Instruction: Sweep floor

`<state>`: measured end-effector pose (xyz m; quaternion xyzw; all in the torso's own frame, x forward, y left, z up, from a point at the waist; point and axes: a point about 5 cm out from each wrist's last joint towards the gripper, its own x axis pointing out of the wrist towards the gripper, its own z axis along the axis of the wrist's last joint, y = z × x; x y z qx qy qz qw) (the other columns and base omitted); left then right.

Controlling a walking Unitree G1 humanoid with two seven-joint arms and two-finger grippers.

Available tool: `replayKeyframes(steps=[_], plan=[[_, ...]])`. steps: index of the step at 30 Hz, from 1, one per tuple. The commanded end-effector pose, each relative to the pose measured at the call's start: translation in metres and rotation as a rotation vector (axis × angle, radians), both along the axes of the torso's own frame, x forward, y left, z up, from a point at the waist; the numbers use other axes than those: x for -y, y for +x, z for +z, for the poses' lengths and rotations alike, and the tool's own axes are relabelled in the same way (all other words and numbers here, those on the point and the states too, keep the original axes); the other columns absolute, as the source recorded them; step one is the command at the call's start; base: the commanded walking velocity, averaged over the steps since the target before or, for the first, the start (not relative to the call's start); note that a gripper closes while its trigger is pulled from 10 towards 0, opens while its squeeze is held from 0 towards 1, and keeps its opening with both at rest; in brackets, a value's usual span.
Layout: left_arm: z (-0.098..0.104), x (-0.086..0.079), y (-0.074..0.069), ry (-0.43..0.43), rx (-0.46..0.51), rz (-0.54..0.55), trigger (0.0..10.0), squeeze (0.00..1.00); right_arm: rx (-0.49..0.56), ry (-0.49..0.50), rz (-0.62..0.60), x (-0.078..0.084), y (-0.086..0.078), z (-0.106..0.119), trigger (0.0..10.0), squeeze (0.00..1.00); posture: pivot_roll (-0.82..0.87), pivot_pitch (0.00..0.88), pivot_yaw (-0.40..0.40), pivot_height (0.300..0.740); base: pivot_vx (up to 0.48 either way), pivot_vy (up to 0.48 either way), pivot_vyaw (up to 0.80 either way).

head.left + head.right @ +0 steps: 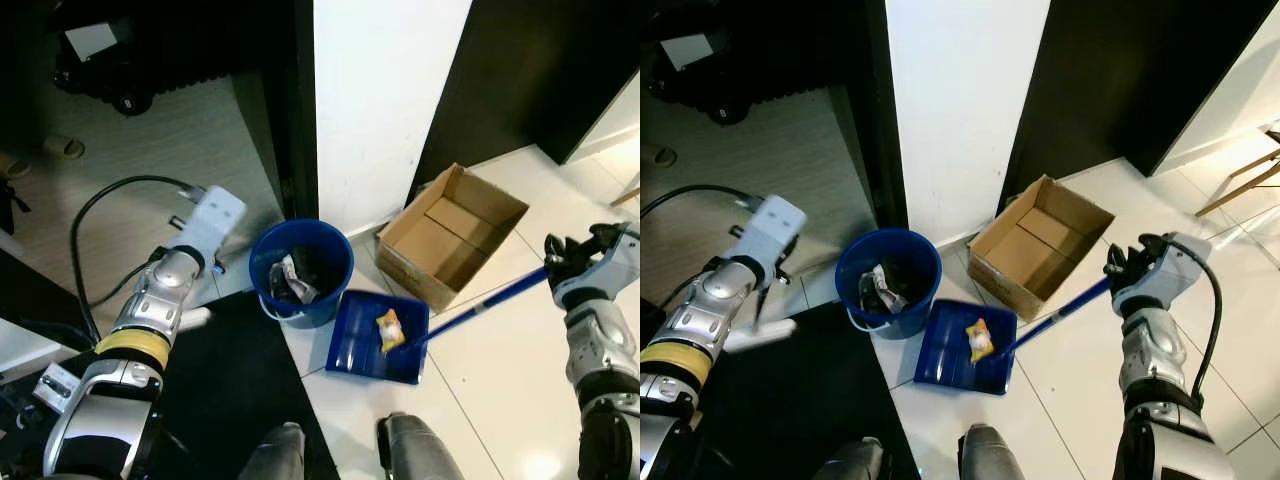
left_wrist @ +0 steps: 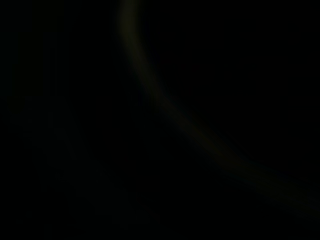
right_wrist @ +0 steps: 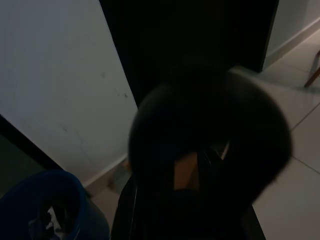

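A blue dustpan (image 1: 360,350) lies flat on the white tiles with a yellow-orange wrapper (image 1: 388,328) in it. Its long blue handle (image 1: 495,300) runs up to the right, where my right gripper (image 1: 1128,270) is shut on its end. Just left of the dustpan stands a blue bucket (image 1: 318,290) with crumpled rubbish inside; it is also low in the right wrist view (image 3: 50,210). My left gripper (image 1: 760,298) hangs left of the bucket, over the blurred white head of the broom it holds. The left wrist view is almost black.
An open, empty cardboard box (image 1: 450,235) lies tilted behind the dustpan, against a white pillar (image 1: 385,100). A black mat (image 1: 230,390) covers the floor at lower left. My feet (image 1: 415,450) stand just before the dustpan. Dark furniture stands at back left.
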<state>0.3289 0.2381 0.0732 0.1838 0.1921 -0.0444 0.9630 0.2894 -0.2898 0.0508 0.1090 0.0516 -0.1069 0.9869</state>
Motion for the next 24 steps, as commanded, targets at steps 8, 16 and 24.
replayKeyframes(steps=[8,16,24], plan=[[-0.028,0.001,-0.014,-0.179,-0.060,0.183,10.0,0.00,-0.022,-0.008,-0.064,-0.002,-0.016,-0.015,0.0,0.00,0.00,0.040,-0.027,0.740,0.000,0.000,0.00],[-0.030,0.005,-0.013,-0.282,-0.061,0.242,10.0,0.00,-0.042,-0.042,-0.120,0.016,-0.026,-0.015,0.0,0.00,-0.01,0.044,-0.029,0.740,0.000,0.000,0.00],[-0.032,0.020,-0.011,-0.306,-0.066,0.218,10.0,0.00,-0.066,-0.049,-0.148,0.020,-0.033,-0.020,0.0,0.00,-0.01,0.049,-0.031,0.740,-0.229,0.000,0.00]])
